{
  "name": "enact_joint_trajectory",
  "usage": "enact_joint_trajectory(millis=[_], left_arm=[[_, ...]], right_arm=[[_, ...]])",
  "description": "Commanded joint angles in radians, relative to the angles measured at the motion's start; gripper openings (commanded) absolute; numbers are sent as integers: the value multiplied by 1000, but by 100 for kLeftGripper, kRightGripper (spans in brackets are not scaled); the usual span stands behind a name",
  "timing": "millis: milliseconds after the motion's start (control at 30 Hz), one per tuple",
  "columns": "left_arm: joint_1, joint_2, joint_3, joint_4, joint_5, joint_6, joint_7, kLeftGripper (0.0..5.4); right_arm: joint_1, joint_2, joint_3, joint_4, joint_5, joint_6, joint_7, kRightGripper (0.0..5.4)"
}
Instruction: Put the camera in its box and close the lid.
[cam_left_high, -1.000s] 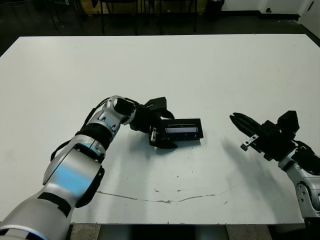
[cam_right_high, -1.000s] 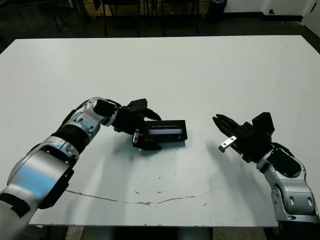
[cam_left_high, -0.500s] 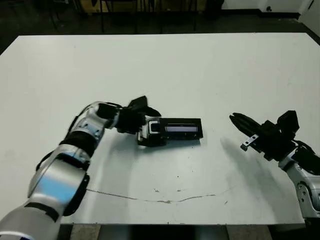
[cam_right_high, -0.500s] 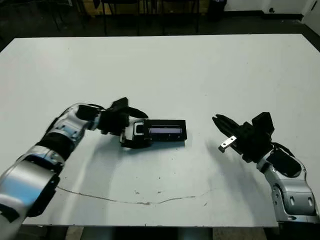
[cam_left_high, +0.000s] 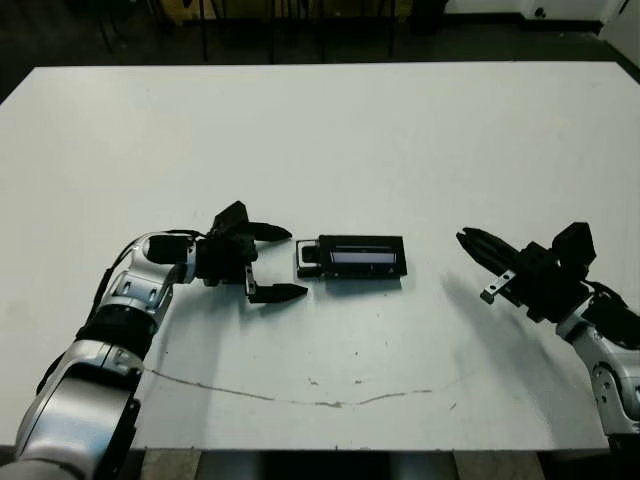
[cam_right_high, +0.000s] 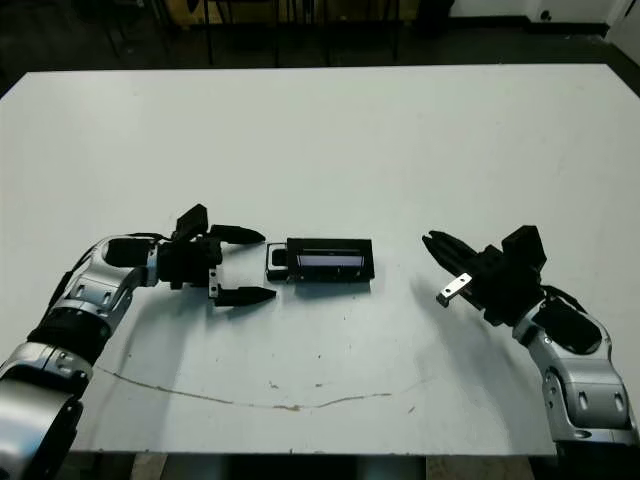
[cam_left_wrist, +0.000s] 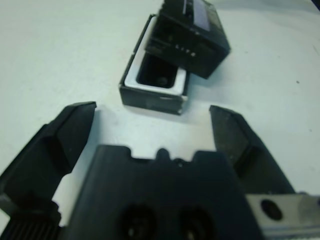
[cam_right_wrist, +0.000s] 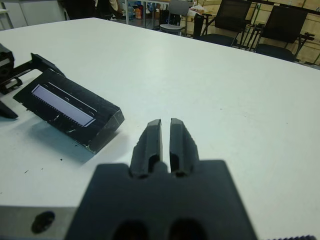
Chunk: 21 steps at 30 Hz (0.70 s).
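The lid (cam_left_high: 362, 256) is seen lying on top of the box (cam_left_wrist: 152, 89), but not squarely: it is shifted toward the robot's right, so that a short stretch of the white-lined tray is left uncovered at the end facing the left gripper (cam_left_high: 267, 262). In the left wrist view that open end is shown clearly, with a dark hollow inside it. The camera cannot be made out as a separate thing; whether it lies under the lid cannot be told from these views.

Compared with half a second ago, the left gripper has been drawn back from the box. A moment earlier its fingers were at the box's left end; now it is held just beside that end, clear of it, with a strip of bare table (cam_left_high: 320, 140) between. Its fingers are spread wide and nothing is held between them. The box and lid appear to have been left in the same spot near the middle of the table.

The right gripper (cam_left_high: 480, 246) is kept well apart on the robot's right, its fingers pressed nearly together and empty, and it appears unchanged from the earlier pictures.

From this it is judged that the closing step is not finished: the lid is on but offset, and it would probably need to be slid toward the robot's left until the white edge is covered.
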Motion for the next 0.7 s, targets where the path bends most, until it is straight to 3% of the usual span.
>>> enact_joint_trajectory(millis=[33, 200, 300, 500, 700], left_arm=[[48, 46, 1, -59, -9, 24, -28, 539], [104, 108, 25, -184, -64, 71, -73, 539], [172, 118, 69, -305, -92, 25, -17, 539], [254, 111, 93, -524, -78, -7, 146, 539], [195, 108, 36, -542, -62, -3, 166, 539]], right_arm=[[9, -12, 4, 14, -12, -10, 6, 0], [15, -15, 1, 4, -10, 3, 4, 0], [14, -14, 1, 6, -8, 4, 6, 0], [17, -17, 3, -16, -10, 32, -7, 0], [11, -15, 3, 6, -19, 2, 2, 0]])
